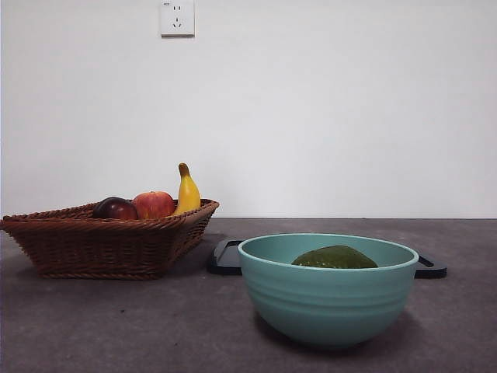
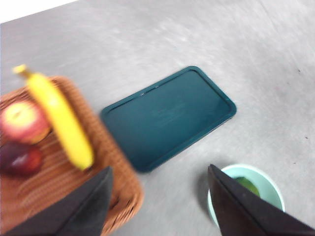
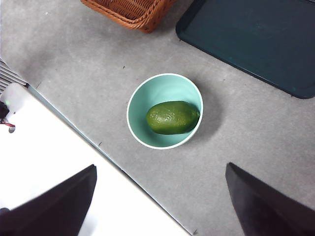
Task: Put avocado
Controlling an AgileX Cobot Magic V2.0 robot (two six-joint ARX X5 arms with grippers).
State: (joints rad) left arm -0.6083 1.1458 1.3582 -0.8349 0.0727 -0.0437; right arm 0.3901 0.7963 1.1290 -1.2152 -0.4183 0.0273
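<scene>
While both arms hang high above the table, the avocado (image 3: pixel 173 117) lies on its side in the teal bowl (image 3: pixel 139 99), dull green, resting against the bowl's wall. In the front view only its top (image 1: pixel 335 257) shows over the bowl's rim (image 1: pixel 326 268); the bowl stands near the camera, right of centre, on the grey table (image 1: pixel 93 326).

Left gripper (image 2: pixel 160 196): jaws part open, nothing between them, up over the gap between basket and bowl. This wrist view is blurred. Below it the dark tray (image 2: pixel 168 116) lies flat and bare on the table, the bowl (image 2: pixel 263 179) partly hidden behind one jaw with a bit of green inside.

Right gripper (image 3: pixel 160 199): jaws wide apart, holding nothing, looking down on the bowl from above, near the table's edge, where a white surface (image 3: pixel 44 162) begins.

Wicker basket (image 1: pixel 101 241) at left in the front view, farther back than the bowl. In it: a dark purple-red fruit (image 1: pixel 116 208), a red apple (image 1: pixel 154 204), a banana (image 1: pixel 186 192) with its tip sticking up over the rim. The tray (image 1: pixel 227 256) lies behind the bowl, just right of the basket, apart from the bowl. White wall behind, with a socket (image 1: pixel 177 17) high up. No arm shows in the front view.
</scene>
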